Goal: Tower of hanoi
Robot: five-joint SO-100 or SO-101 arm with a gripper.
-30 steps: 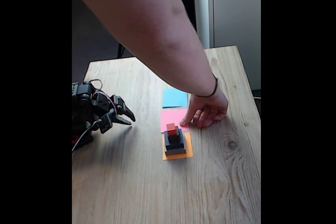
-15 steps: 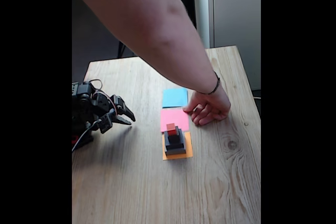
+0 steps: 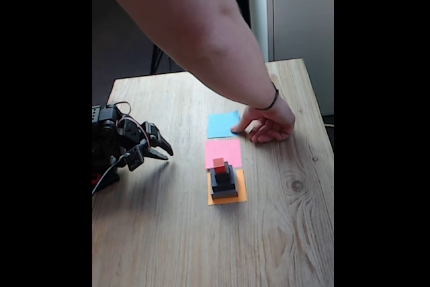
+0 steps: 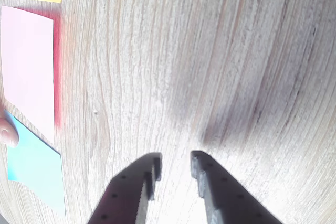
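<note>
Fixed view: bare counter [image 3: 181, 233] lies between the pincer [image 3: 163, 151] at 9 o'clock and the block tower [image 3: 224, 179] at centre, which stands on the orange paper square [image 3: 227, 196]. A person's forearm [image 3: 195, 31] crosses overhead from 11 o'clock. The hand [image 3: 267, 124] rests at the blue paper square [image 3: 222, 124], blocking the 1 o'clock side. The pink paper square [image 3: 223, 152] lies flat. Wrist view: open wood lies ahead of the parted jaws.

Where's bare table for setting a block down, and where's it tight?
Free: the wide wood between the gripper and the paper column, and the near table below the orange square. Also free: the pink square. Crowded: the block stack fills the orange square, and a hand rests at the blue square.
</note>
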